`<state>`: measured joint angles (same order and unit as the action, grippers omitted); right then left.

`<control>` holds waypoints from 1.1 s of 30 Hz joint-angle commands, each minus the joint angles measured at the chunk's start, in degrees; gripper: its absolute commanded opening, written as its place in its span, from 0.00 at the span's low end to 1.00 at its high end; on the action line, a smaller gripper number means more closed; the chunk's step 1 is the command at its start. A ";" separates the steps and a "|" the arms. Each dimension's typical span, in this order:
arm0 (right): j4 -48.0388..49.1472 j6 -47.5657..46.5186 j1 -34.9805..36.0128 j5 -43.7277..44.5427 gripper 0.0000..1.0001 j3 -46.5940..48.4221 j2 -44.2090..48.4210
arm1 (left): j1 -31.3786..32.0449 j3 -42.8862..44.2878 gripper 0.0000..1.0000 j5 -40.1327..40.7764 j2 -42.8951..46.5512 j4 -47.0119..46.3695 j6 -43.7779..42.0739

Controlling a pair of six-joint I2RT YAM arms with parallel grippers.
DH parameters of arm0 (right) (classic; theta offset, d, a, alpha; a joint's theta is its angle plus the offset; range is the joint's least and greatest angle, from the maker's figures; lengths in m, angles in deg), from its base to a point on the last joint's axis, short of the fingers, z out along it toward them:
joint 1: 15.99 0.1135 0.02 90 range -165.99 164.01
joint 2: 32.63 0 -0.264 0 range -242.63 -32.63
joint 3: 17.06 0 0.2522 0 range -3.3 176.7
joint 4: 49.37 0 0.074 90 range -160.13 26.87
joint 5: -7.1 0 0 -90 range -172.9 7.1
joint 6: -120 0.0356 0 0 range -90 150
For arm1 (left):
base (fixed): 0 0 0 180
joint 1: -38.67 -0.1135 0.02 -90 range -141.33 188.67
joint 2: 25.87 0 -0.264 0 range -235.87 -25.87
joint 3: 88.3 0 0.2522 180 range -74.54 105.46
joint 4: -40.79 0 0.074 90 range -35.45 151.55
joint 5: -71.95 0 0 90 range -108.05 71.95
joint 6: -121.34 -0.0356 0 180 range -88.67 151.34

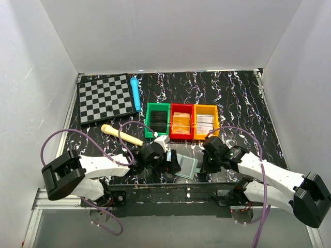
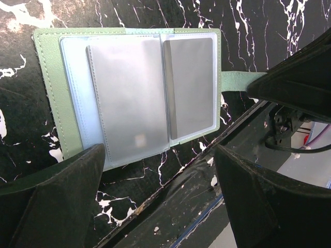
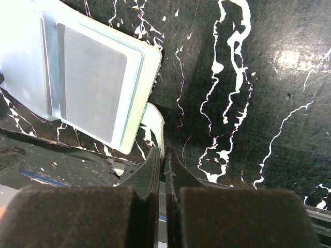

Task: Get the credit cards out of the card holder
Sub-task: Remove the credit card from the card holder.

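1. Right pincer (image 3: pixel 164 155) fills the bottom of its wrist view. Its jaws are pressed together on the side tab (image 3: pixel 155 118) of the card holder (image 3: pixel 147 62), pinching the strip just off the holder's edge.
2. Left pincer (image 2: pixel 160 157) hangs over the holder with its fingers (image 2: pixel 57 206) spread wide, gripping nothing. One finger is above the holder's near corner and the other above the counter's near border.
3. Between the two pincers, the card holder (image 1: pixel 187 166) lies open and flat on the counter (image 2: pixel 279 26), pale panels up. Two grey cards (image 2: pixel 129 98) sit in clear sleeves, side by side along the fold.
4. Its near corner comes close to the black rail (image 2: pixel 181 206) along the counter's near edge, so little room is left on that side.
5. Past the tab, the right wrist view shows bare marbled counter.
6. Seen from above, the green bin (image 1: pixel 148 121), red bin (image 1: pixel 182 106) and orange bin (image 1: pixel 206 107) stand in a row just beyond the holder, with a narrow strip between.
7. A wooden stick (image 1: pixel 121 134) lies near the left arm. The chessboard (image 1: pixel 103 98) and blue pen (image 1: pixel 136 93) are close together at the far left.
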<state>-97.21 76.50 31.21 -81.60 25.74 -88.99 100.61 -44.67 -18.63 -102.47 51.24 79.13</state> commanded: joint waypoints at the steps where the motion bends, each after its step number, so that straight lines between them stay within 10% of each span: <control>1: 1.39 -0.27 -0.35 -0.24 0.01 0.85 0.46 | -0.32 1.07 0.87 -1.16 0.13 -1.17 -0.94; 27: -0.54 -0.53 -0.35 0.80 0.01 1.72 0.81 | -0.32 2.21 0.84 -5.32 -1.28 -4.96 -3.32; 33: -6.33 -0.97 -0.35 4.41 0.42 4.18 4.05 | -0.49 0.46 0.85 -1.27 3.20 -2.49 -2.26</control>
<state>-98.96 76.30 30.95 -80.53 26.09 -88.05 100.61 -43.10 -23.63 -103.82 47.02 76.37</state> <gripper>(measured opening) 0.326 0.844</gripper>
